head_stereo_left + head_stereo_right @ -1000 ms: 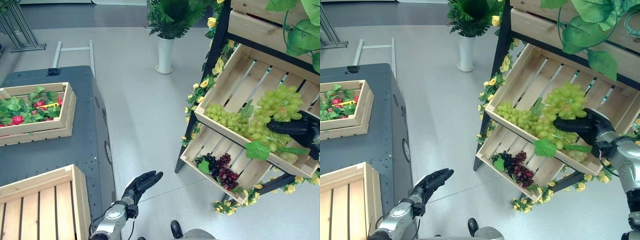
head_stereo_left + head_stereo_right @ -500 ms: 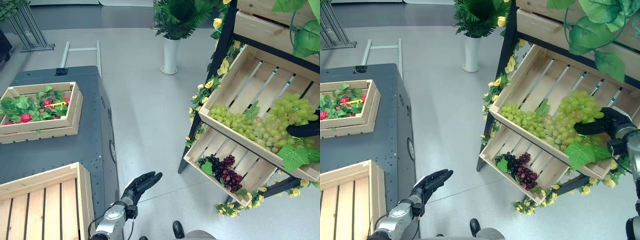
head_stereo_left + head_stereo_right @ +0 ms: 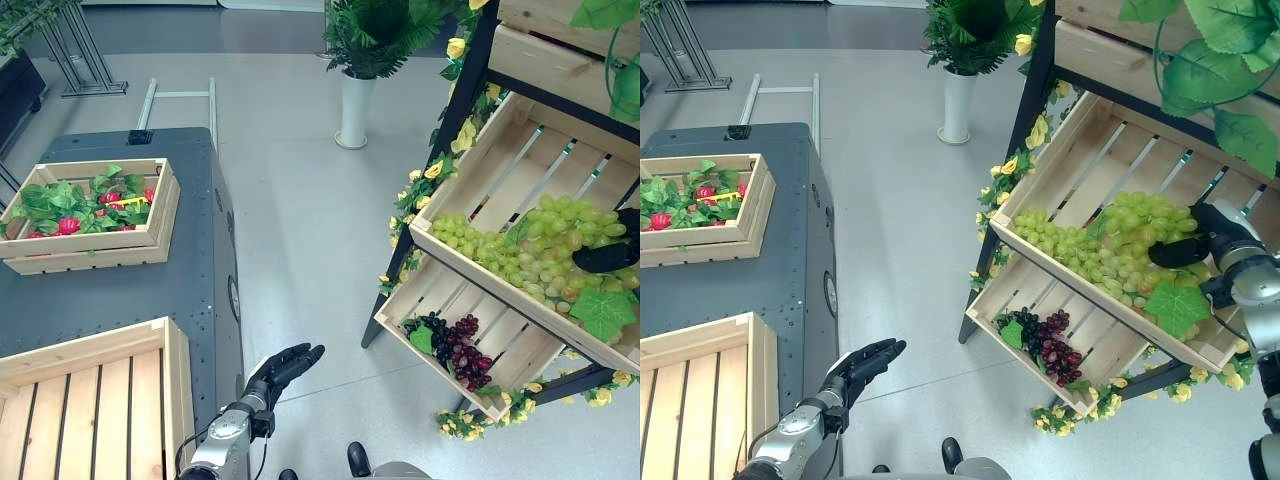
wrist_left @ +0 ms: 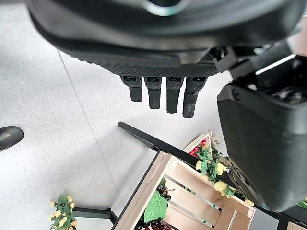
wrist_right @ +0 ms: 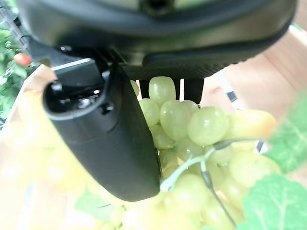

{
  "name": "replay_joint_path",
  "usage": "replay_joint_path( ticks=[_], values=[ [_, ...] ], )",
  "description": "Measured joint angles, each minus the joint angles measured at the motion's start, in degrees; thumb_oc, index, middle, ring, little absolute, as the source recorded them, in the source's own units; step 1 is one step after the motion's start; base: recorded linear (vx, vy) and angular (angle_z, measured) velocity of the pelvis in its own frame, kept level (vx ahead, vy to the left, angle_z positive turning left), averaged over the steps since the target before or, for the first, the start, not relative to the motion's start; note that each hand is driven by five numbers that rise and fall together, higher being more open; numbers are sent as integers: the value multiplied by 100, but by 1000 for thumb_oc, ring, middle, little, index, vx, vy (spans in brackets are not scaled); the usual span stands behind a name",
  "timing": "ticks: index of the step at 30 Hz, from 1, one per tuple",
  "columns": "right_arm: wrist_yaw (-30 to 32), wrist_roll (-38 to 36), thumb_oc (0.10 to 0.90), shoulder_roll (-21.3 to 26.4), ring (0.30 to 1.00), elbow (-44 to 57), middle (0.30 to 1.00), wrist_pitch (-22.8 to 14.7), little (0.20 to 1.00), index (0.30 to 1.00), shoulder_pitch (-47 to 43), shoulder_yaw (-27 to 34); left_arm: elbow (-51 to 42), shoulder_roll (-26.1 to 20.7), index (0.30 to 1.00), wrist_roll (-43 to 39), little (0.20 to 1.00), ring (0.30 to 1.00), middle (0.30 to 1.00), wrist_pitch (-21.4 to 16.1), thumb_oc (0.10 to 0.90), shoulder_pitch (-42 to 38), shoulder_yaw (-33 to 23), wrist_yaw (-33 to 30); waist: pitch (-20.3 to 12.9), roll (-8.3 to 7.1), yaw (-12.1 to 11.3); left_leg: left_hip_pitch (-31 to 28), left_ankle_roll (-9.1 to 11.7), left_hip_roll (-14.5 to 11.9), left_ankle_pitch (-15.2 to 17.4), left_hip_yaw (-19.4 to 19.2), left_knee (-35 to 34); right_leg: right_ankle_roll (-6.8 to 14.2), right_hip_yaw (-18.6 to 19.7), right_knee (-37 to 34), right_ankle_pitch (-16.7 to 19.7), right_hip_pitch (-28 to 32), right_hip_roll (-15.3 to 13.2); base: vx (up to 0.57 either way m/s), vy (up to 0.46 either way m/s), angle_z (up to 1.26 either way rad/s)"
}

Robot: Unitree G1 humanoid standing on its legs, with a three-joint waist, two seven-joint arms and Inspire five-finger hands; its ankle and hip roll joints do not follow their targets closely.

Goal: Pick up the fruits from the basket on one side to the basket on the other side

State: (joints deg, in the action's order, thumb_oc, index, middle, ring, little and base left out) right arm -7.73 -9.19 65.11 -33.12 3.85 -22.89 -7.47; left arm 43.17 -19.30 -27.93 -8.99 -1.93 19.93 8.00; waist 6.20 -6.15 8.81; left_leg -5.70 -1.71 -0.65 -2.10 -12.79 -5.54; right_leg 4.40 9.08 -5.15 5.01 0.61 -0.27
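Right hand [image 3: 1188,246] fingers curl around the green grape bunch [image 3: 1130,232] in the slanted wooden crate [image 3: 1060,180]; left hand [image 3: 865,365] idle, fingers straight, far off.

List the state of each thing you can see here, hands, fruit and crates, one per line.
Right hand: fingers curled round the green grapes.
Green grapes: lying in the upper shelf crate.
Dark grapes: lying untouched in the lower shelf crate.
Left hand: open, holding nothing.
Near crate: unfilled.
Far crate: holds leaves and red fruit.
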Motion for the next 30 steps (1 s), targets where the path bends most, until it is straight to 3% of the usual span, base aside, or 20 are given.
replay_joint_path(
  ticks=[9,21,30],
  values=[
    [296,441,800,0,900,422,900,-55,900,900,208,168,-2,5,900,5,900,900,900,0,800,1,-1,14,-5,12,200,4,-2,-4,2,-7,-1,-6,7,0,-3,-4,4,0,0,0],
    [492,1330,800,0,900,1753,900,-188,900,900,1829,1167,-5,31,900,133,900,900,900,-3,800,12,-22,-17,-42,72,304,24,0,-14,41,-150,-1,31,136,0,-16,-85,26,1,-6,-6],
    [1835,2556,800,-706,900,2865,900,-752,900,900,3111,1968,-15,60,900,132,900,900,900,-3,800,136,-68,-83,-50,74,524,25,-9,-9,33,-177,-1,30,166,1,-18,-97,26,0,1,-1]
  ],
)
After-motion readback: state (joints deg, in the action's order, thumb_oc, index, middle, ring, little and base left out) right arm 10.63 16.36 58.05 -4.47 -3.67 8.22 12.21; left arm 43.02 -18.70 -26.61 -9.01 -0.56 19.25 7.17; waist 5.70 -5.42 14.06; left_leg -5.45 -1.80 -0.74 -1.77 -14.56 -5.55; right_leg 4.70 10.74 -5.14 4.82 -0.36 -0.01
